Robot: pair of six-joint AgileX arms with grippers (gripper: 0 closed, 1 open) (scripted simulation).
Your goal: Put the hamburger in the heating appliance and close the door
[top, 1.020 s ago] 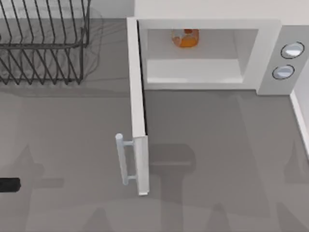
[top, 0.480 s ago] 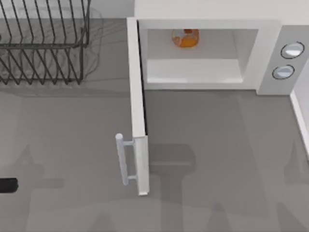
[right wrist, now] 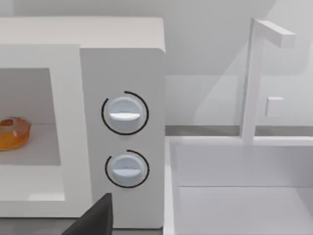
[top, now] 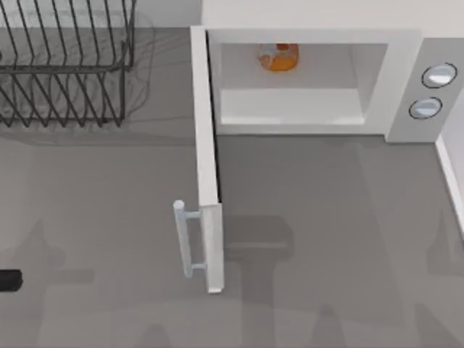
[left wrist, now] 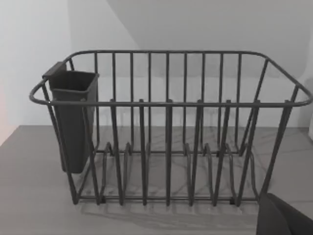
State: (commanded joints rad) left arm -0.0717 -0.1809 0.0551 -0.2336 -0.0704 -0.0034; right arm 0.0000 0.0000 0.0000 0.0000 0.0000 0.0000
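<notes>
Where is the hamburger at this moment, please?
In the top view the hamburger sits inside the microwave cavity, toward its back left, with the door swung open at the cavity's left.

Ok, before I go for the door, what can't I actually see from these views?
- Left tool: cut off by the top view's left edge; open or shut is unclear.
- Right tool: a dark corner at the right wrist view's edge.
- Door: seen edge-on from above, so its window face is hidden.
- Hamburger: the microwave roof covers its far side.
</notes>
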